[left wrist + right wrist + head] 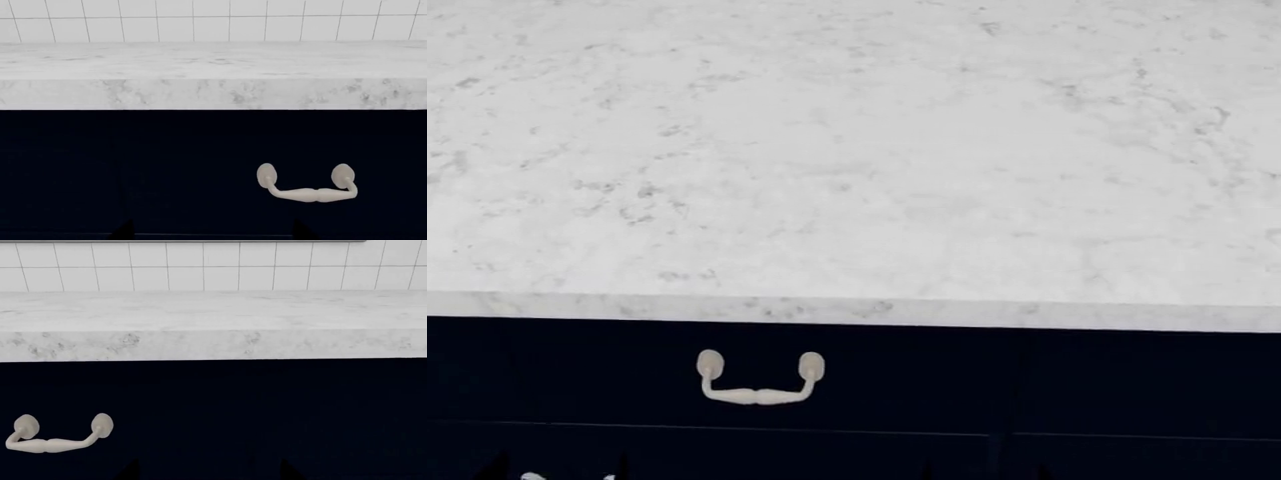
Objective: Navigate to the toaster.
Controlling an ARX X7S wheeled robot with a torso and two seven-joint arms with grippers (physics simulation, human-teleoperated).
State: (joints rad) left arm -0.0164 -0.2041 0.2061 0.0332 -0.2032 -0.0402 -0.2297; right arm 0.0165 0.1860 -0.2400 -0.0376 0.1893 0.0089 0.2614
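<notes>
The toaster is out of view in every frame. In the left wrist view, my left gripper shows only two dark fingertips set wide apart, with nothing between them. It faces a dark navy drawer front. My right gripper likewise shows two spread fingertips before the same dark cabinet face, holding nothing. In the head view both grippers are only dark tips at the lower edge, left and right.
A white marble countertop fills the head view, its front edge close to me. Below it is a navy drawer front with a cream handle, also seen as handle and handle. A white tiled wall backs the counter.
</notes>
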